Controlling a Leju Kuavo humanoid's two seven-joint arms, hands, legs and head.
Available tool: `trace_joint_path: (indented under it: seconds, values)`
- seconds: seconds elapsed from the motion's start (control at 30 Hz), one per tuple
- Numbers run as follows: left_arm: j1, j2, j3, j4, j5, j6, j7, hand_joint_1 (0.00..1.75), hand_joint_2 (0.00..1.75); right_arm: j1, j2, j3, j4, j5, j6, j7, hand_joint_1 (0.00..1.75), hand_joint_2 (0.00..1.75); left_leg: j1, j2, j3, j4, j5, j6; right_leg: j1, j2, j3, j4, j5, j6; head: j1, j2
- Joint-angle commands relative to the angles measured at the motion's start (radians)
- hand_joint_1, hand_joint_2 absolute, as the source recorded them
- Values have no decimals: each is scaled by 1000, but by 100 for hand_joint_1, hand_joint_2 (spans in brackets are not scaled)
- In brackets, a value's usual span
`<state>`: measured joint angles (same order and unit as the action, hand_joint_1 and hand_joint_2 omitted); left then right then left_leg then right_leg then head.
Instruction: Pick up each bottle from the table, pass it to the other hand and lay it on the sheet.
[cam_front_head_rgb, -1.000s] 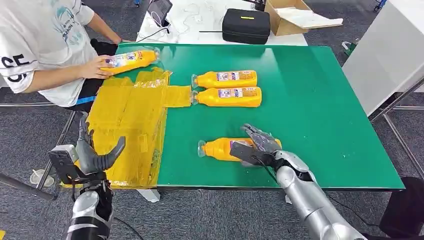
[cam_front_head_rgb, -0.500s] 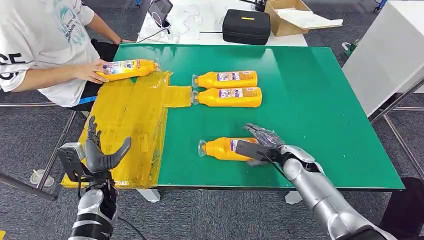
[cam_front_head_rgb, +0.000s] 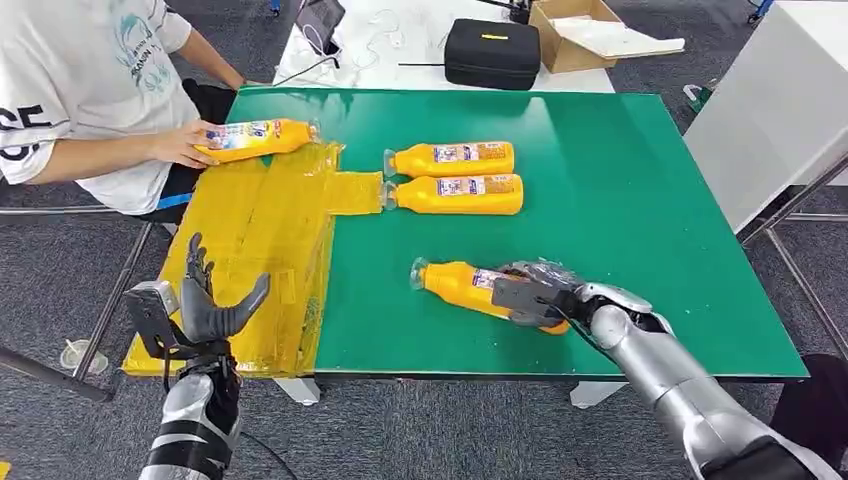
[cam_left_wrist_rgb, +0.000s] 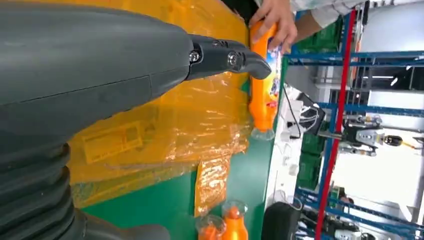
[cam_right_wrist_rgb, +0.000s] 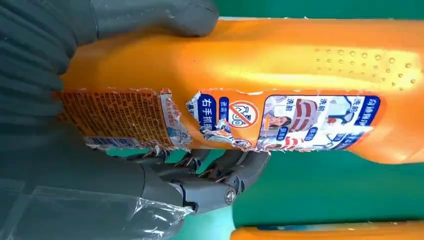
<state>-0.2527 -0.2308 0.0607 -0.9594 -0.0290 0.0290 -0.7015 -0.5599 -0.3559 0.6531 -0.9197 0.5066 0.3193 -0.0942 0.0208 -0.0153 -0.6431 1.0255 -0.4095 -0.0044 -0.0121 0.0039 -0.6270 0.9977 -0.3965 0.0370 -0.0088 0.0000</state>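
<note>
My right hand (cam_front_head_rgb: 535, 292) grips an orange bottle (cam_front_head_rgb: 470, 286) near the front edge of the green table (cam_front_head_rgb: 620, 200); thumb and fingers (cam_right_wrist_rgb: 220, 175) wrap its labelled body (cam_right_wrist_rgb: 280, 90). The bottle lies tilted, cap end toward the yellow sheet (cam_front_head_rgb: 255, 250). Two more orange bottles (cam_front_head_rgb: 450, 158) (cam_front_head_rgb: 455, 194) lie side by side mid-table. My left hand (cam_front_head_rgb: 205, 305) hovers open over the sheet's near corner, fingers (cam_left_wrist_rgb: 225, 57) spread. A person's hand (cam_front_head_rgb: 185, 143) holds a fourth bottle (cam_front_head_rgb: 255, 137) at the sheet's far end.
The person sits at the table's left side. A black case (cam_front_head_rgb: 491, 52) and a cardboard box (cam_front_head_rgb: 585, 35) lie on the white table beyond. A white cabinet (cam_front_head_rgb: 780, 110) stands to the right.
My right hand has closed around the near bottle and turned it, cap end shifting farther from me. My left hand rose slightly toward the sheet. The person's bottle stayed at the sheet's far end.
</note>
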Motion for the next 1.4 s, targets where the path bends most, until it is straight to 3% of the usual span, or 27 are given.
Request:
trace_joint_path:
  seconds: [0.03,0.17,0.3,0.33,0.37,0.47,0.5,0.63,0.73,0.83,0.87,0.9,1.07,1.23,1.4]
  values:
    - [-33,-5,-18,73,12,7,3,0,175,22,-55,100,-35,-59,-54,42,175,175,-1,-1,3,-1,-1,1,0,-3,4,-1,-1,-1,0,0]
    - [-23,-3,-19,62,11,10,3,0,175,83,9,47,-37,-66,-172,27,175,175,0,0,6,-3,-1,1,1,-2,7,-3,-1,-2,0,0]
    - [31,-12,-31,-21,4,-1,7,0,175,272,250,-244,-207,7,-565,-115,175,175,1,3,4,-2,-1,0,2,2,4,-2,0,-1,-1,0]
    - [47,-16,-36,-48,7,-4,13,0,175,287,274,-254,-240,36,-566,-97,175,175,1,4,7,-4,-2,0,2,2,6,-4,0,-2,0,0]
    - [57,-18,-46,-67,21,-28,29,0,175,307,300,-280,-280,91,-639,-113,175,175,2,6,6,-3,-2,-1,3,4,5,-3,0,-2,0,0]
    - [85,-23,-107,-138,68,-106,73,0,175,378,399,-383,-404,88,-834,-275,175,175,2,5,1,-1,-3,-1,2,4,1,0,-1,-2,0,0]
    - [89,-24,-127,-153,74,-122,80,0,175,389,401,-383,-425,108,-850,-286,175,175,3,8,2,-1,-4,-1,3,7,1,1,-1,-3,0,0]
    - [94,-22,-144,-171,81,-118,92,0,175,397,399,-394,-432,110,-850,-288,175,175,2,-1,0,-1,-2,0,2,-2,-1,1,-4,-2,0,0]
    - [101,-13,-194,-198,130,-194,110,0,175,420,438,-442,-463,42,-893,-394,175,175,1,2,1,-1,-3,1,2,0,1,0,-3,-1,0,0]
    - [119,-2,-250,-237,193,-261,149,0,175,437,448,-462,-473,21,-890,-421,175,175,0,0,-3,-1,-2,0,0,-1,-2,1,-3,-1,0,0]
    - [119,-6,-253,-239,192,-260,149,0,175,438,448,-462,-472,20,-890,-422,175,175,0,2,3,-1,-4,1,0,-1,3,1,-4,-3,0,0]
    - [122,-5,-254,-240,192,-260,148,0,175,438,448,-463,-471,19,-890,-423,175,175,-1,0,-3,-2,-1,0,-1,-2,-2,0,-2,-1,0,0]
    - [121,1,-256,-238,208,-280,155,0,175,434,448,-464,-464,18,-890,-426,175,175,-1,1,-2,-2,-1,0,-1,0,-3,0,-1,-1,0,0]
    - [124,40,-355,-236,304,-439,196,0,175,417,467,-453,-315,1,-789,-502,175,175,-1,1,0,-3,-1,0,0,0,0,-1,-2,-1,0,0]
    - [89,42,-397,-172,363,-494,228,0,175,392,533,-356,-156,70,-828,-576,175,175,0,4,4,-4,-2,0,1,2,3,-2,-1,-2,0,0]
